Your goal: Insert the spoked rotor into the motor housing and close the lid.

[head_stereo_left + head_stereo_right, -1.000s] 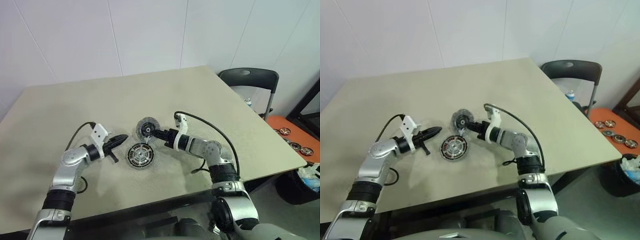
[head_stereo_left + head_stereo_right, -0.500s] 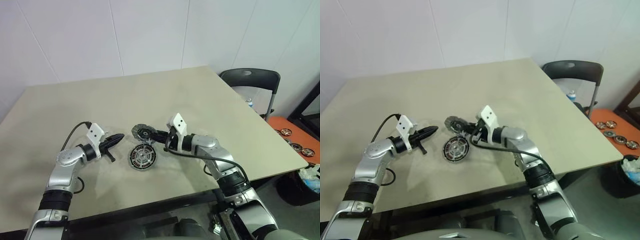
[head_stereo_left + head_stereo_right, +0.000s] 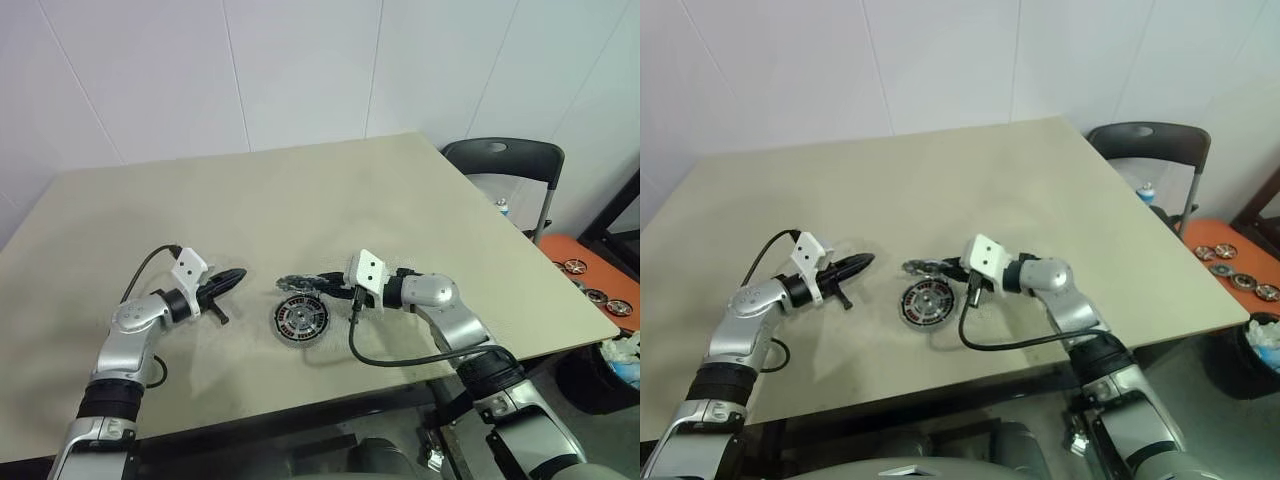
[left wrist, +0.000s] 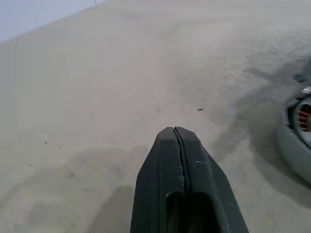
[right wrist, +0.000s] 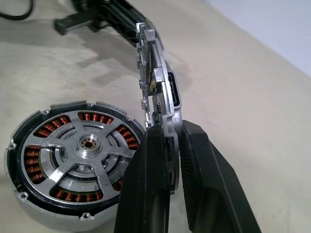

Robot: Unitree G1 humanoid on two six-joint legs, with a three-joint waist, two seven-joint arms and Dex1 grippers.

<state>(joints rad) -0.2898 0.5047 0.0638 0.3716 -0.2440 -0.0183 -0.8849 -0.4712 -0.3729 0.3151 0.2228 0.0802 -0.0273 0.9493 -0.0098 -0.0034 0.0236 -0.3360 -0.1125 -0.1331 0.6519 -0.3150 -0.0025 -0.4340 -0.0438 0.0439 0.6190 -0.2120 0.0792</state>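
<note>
Right gripper [image 3: 318, 286], grasping the lid [image 3: 297, 281], has rolled it from face-on to edge-on at frame centre, above the motor housing [image 3: 301, 320]. Spoked rotor [image 5: 82, 148] looks already seated, so closing is probably next. Left gripper [image 3: 238, 273] is clenched, empty.

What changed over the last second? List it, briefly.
The right hand rolled, still gripping the lid by its rim, turning it from face-on to edge-on, upright just behind the motor housing. The housing shifted a little to the right; the left hand stayed shut nearby.
</note>
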